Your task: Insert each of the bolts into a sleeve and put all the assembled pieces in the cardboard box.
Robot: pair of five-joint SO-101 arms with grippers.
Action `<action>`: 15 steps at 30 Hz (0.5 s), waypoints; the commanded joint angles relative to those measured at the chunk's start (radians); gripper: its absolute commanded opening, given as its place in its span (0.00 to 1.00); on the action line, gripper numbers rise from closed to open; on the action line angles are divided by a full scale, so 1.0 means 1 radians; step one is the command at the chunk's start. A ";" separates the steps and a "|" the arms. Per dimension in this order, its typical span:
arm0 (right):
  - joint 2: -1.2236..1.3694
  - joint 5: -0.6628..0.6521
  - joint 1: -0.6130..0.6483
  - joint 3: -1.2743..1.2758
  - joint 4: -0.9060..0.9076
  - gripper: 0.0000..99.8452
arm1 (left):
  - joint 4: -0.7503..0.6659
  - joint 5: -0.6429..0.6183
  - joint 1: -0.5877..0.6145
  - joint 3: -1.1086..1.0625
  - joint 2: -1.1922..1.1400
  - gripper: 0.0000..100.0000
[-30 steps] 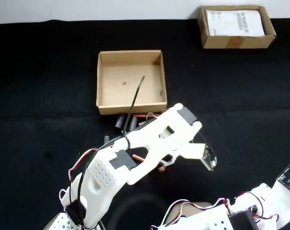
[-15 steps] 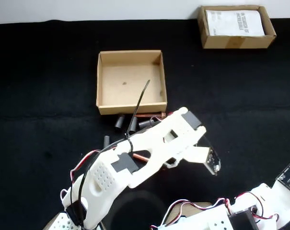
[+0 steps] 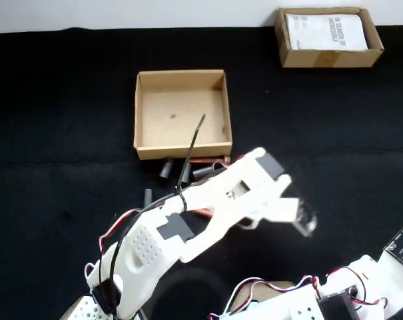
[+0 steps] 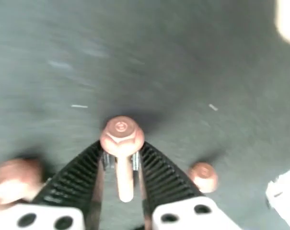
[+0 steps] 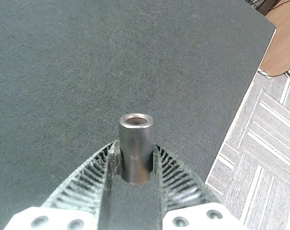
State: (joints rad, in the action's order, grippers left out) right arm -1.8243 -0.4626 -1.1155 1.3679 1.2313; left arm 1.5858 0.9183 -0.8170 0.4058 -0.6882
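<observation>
**My left claw pinches a copper bolt, my right a steel sleeve**

My left claw [image 4: 121, 146] is pressed onto a bolt [image 4: 121, 133] by its smooth shank, the flanged hex head standing past my ribbed black pads. A second bolt [image 4: 203, 175] lies near on the felt-like black mat [image 3: 54, 133]. My right claw [image 5: 135, 148] grips an upright sleeve [image 5: 135, 125], a plain grey tube, with bare mat ahead and the table edge to one side. Dark loose sleeves [image 3: 166, 169] lie just beside the near wall of the cardboard box [image 3: 182, 151].
</observation>
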 commanded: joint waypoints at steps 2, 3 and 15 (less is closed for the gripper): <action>-0.008 0.009 0.099 -0.015 -0.016 0.01 | 0.115 -0.152 0.050 0.263 0.019 0.01; -0.008 0.040 0.130 -0.015 -0.016 0.01 | 0.149 -0.193 0.058 0.325 0.019 0.01; -0.008 0.555 0.806 -0.004 -0.151 0.01 | 0.184 -0.628 0.213 0.516 0.289 0.01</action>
State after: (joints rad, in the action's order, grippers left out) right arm -1.8243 -0.0100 -0.4895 1.3679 1.1439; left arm 1.7591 0.3153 -0.6299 0.8769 -0.5470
